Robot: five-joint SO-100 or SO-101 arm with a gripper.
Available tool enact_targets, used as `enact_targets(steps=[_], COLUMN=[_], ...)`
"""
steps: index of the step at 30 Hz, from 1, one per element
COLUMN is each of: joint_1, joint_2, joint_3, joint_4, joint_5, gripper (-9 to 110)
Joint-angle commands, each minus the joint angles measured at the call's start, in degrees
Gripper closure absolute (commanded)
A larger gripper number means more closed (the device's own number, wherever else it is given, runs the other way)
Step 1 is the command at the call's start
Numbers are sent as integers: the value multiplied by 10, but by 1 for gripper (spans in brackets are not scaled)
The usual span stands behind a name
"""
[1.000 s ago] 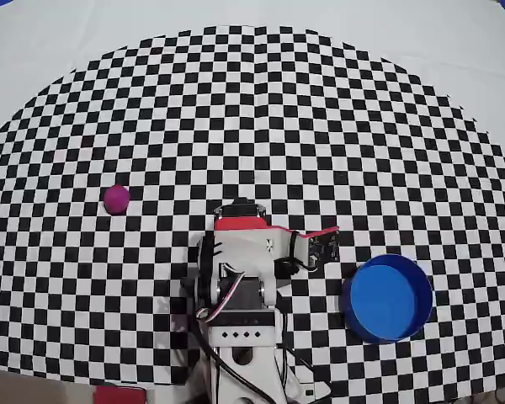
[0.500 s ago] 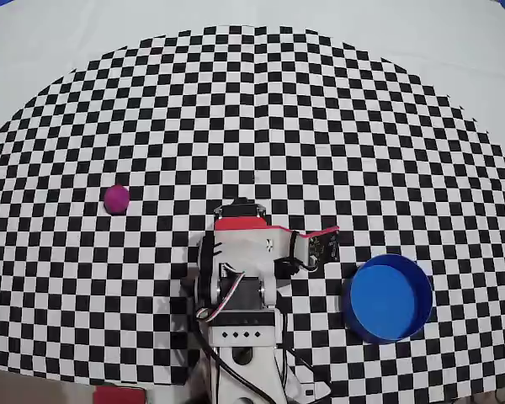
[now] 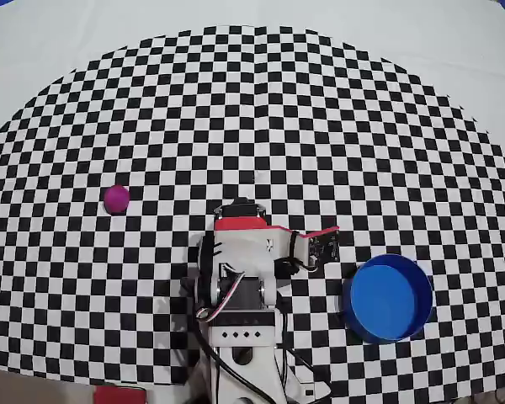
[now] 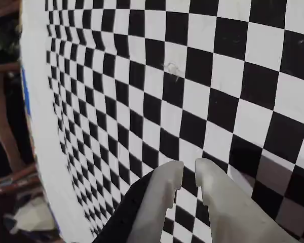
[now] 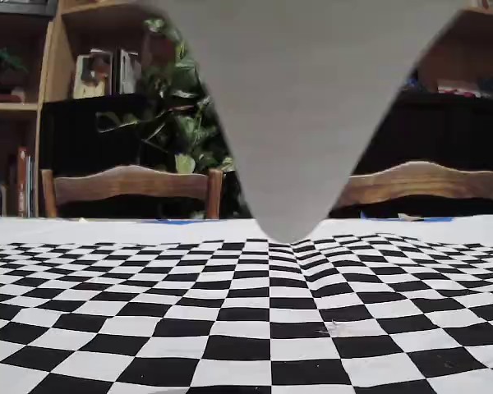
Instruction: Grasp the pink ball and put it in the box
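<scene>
In the overhead view the small matte magenta-pink ball rests on the black-and-white checkered tabletop, well to the left of the folded white-and-red robot arm, while the round bright blue box with a low upright rim stands to the arm's right, well apart from the ball. In the wrist view the tool hangs above bare checkers with its two pale fingers nearly together, only a narrow gap between their tips, and nothing held.
</scene>
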State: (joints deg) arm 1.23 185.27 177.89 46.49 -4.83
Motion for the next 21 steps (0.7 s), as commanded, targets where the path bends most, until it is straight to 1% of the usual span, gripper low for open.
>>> enact_targets(steps=[1, 21], joint_1=[-3, -1], joint_2=[11, 11], joint_3=[4, 4], joint_4=[2, 0], joint_5=[1, 16], gripper=[101, 101])
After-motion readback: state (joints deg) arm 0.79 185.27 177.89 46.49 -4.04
